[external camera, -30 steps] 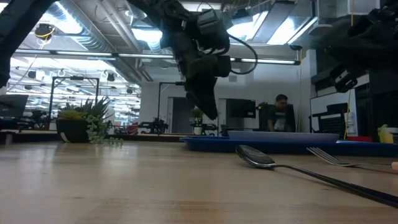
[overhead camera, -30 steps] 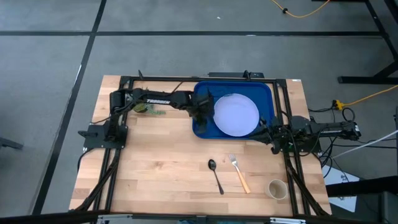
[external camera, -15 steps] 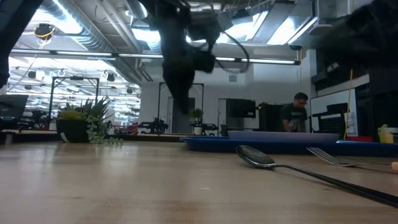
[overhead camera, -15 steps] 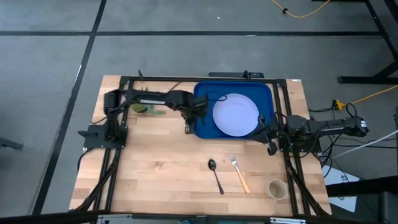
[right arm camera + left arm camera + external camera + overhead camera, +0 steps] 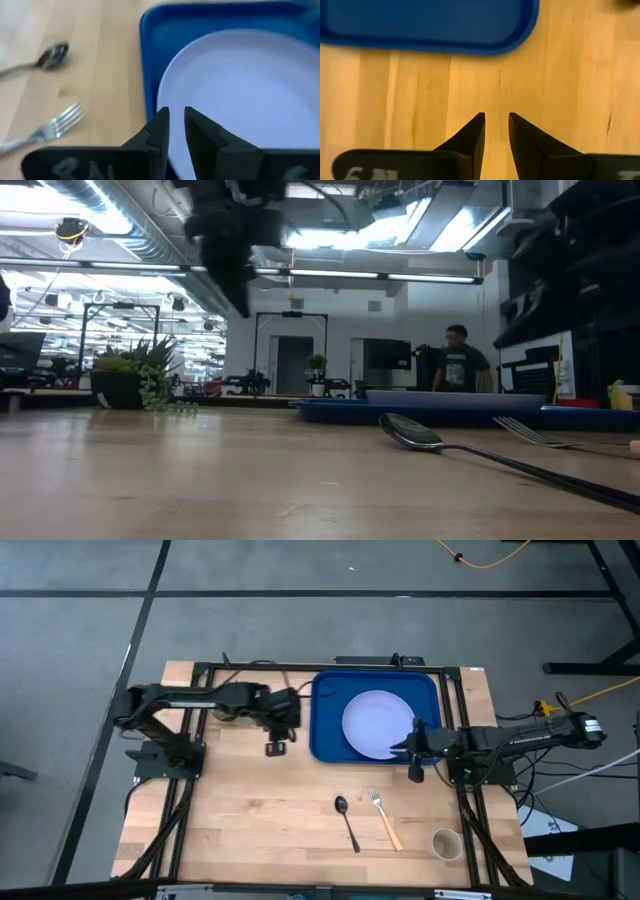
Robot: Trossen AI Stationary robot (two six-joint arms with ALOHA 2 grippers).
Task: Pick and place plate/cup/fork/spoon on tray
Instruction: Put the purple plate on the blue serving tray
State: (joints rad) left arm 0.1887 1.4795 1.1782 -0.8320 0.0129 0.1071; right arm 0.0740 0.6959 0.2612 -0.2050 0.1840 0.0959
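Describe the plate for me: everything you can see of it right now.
The plate is large, round, flat and pale lavender-blue, plain and glossy, with nothing on it. It lies level inside the blue tray, covering about a third of it, close to the tray's centre. The right tool hangs over its near right edge; they do not touch. The left tool is off over the table.

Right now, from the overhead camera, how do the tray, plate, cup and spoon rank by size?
1. tray
2. plate
3. spoon, long but thin
4. cup; close to the spoon, so that order is unsure.
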